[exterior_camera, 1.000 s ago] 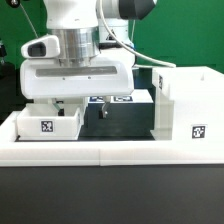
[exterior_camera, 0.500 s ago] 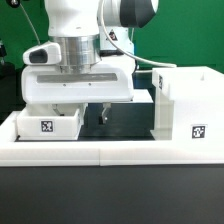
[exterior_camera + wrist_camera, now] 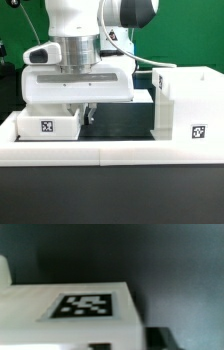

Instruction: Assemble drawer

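Note:
A small white drawer tray point(image 3: 48, 122) with a square tag sits at the exterior view's left. My gripper point(image 3: 82, 115) is down at this tray's right wall. One dark finger point(image 3: 88, 115) shows against the outside of the wall; the other is hidden behind the tray. In the wrist view the tray's white face and tag point(image 3: 85, 305) fill the lower left of the frame, with the gripper point(image 3: 130, 341) astride its edge and a dark finger point(image 3: 160, 335) outside it. The tall white casing point(image 3: 185, 100) stands at the right, apart from the gripper. I cannot make out a second tray.
A long low white border rail point(image 3: 100, 152) runs along the front of the dark work surface point(image 3: 120, 120). A white piece point(image 3: 143, 98) lies behind the gripper, mostly hidden by the hand. A cable hangs near the casing's top.
The hand came down a little and then held still. The visible finger moved left from mid-surface to the tray's right wall, closing the jaws on it.

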### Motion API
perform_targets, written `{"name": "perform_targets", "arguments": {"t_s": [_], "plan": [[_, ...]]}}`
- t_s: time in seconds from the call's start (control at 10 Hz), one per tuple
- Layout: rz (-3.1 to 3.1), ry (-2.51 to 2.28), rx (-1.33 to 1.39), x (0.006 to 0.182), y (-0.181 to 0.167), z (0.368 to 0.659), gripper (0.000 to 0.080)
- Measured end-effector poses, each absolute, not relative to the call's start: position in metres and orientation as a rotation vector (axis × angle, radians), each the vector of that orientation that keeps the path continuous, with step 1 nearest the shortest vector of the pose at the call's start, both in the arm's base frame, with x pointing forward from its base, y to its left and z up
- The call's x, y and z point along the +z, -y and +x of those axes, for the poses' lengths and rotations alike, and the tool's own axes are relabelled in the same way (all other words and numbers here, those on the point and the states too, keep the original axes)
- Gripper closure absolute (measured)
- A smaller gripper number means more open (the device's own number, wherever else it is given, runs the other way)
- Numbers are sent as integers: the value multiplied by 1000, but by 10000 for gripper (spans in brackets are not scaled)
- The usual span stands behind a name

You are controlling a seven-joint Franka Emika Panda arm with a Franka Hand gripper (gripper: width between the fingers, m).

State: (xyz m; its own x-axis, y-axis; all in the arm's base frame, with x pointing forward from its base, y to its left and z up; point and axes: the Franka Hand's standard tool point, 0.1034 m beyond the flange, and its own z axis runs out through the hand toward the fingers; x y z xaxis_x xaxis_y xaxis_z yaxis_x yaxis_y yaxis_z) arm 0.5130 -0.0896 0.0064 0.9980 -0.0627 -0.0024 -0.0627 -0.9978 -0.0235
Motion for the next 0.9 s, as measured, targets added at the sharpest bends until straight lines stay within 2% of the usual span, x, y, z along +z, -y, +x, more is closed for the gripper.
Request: {"name": "perform_targets", "arguments": {"t_s": [0.1,0.9], "plan": [[-3116,-98,3,6,90,513,759],[-3117,-94,2,7,89,513,758]]}}
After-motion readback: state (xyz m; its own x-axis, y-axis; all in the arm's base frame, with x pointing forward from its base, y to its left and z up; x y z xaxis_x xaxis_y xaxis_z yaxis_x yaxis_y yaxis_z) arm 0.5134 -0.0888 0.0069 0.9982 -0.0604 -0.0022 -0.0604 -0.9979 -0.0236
